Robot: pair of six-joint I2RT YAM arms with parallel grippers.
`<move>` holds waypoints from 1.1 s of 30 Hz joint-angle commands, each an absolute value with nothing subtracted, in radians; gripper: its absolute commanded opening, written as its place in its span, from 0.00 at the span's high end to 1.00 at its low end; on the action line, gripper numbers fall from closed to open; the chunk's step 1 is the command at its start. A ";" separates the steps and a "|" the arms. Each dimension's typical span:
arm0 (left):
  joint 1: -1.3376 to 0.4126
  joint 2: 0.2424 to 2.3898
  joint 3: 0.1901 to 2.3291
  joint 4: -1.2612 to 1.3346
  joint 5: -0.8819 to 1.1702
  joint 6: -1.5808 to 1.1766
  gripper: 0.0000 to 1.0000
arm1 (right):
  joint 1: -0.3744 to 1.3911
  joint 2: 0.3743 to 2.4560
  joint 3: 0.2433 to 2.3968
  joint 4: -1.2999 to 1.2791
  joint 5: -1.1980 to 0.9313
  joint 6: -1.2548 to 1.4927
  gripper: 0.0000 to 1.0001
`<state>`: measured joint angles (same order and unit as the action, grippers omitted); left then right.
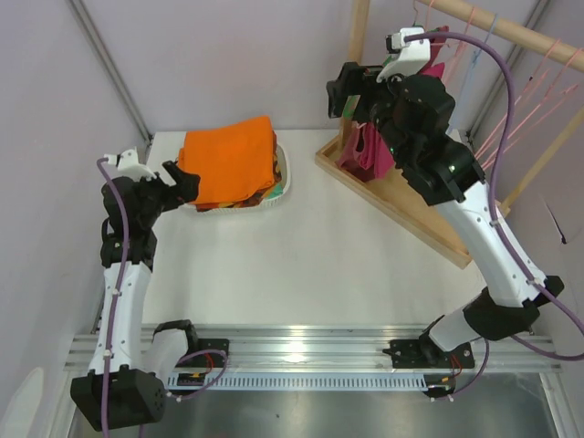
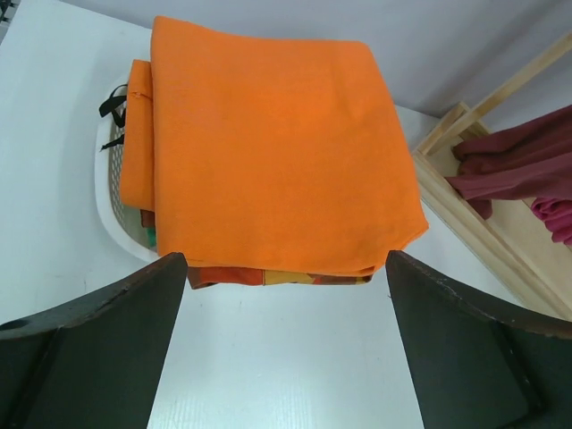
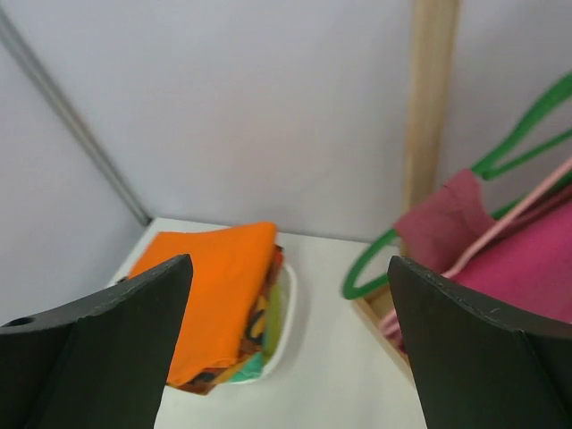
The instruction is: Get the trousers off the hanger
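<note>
The magenta-pink trousers hang at the right of the right wrist view on the thin light-pink hanger, partly behind my right finger. In the top view they show under my right arm, on the wooden rack. My right gripper is open and empty, raised just left of the rack, apart from the trousers; its jaws stand wide. My left gripper is open and empty beside the orange folded cloth, jaws wide.
A darker maroon garment hangs on a green hanger next to the trousers. The orange cloth tops a stack in a white basket. The rack has a wooden base, post and rail with more hangers.
</note>
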<state>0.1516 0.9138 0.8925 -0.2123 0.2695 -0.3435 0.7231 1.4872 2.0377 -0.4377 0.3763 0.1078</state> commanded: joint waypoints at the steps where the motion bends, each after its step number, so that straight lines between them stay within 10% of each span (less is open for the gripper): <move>1: 0.133 0.900 0.900 -0.198 0.299 -0.296 0.00 | 0.654 1.511 2.104 -0.518 0.373 0.140 0.01; 12: 0.115 0.865 0.890 -0.202 0.293 -0.273 0.00 | 0.364 1.552 2.114 -0.574 0.258 0.268 0.01; 33: 0.104 0.821 0.882 -0.213 0.265 -0.259 0.01 | 0.256 1.689 2.132 -0.477 0.201 0.339 0.30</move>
